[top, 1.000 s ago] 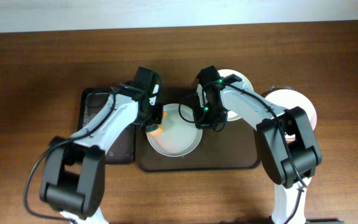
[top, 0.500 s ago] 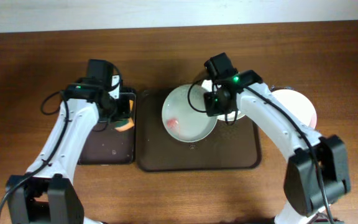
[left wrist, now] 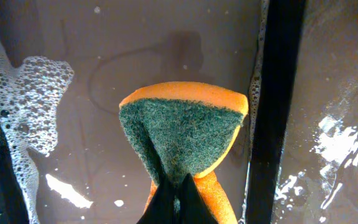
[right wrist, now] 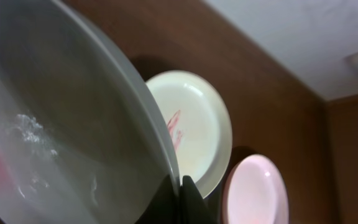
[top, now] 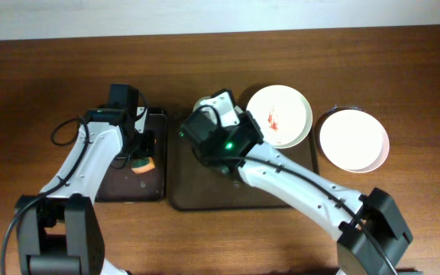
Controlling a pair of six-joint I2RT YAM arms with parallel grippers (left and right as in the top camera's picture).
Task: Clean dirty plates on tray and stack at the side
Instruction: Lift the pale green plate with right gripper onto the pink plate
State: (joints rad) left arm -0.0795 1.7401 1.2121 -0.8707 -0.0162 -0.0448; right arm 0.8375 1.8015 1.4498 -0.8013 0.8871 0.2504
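the left tool (left wrist: 176, 198) is pinching the green-and-orange sponge (left wrist: 182, 134) by its lower end, scrubbing face toward the camera. it hangs low over the wet black tray (top: 121, 189), where foam (left wrist: 33, 99) lies on the water. it looks parked there so drips miss the tabletop (top: 403, 69) and the sponge can take up suds.

the right tool (right wrist: 183, 196) is pressed together on the rim of 1 plate (right wrist: 61, 118), tipped steeply above the left half of the brown tray (top: 205, 197). a faint reddish patch shows low on its face, but my guess is it is being lifted away from the sponge after wiping.

a 2nd plate (top: 279, 116), red-streaked, sits at the tray's far right corner. a plain white plate (top: 352, 140) rests on the tabletop just right of the tray, likely the start of the stack.
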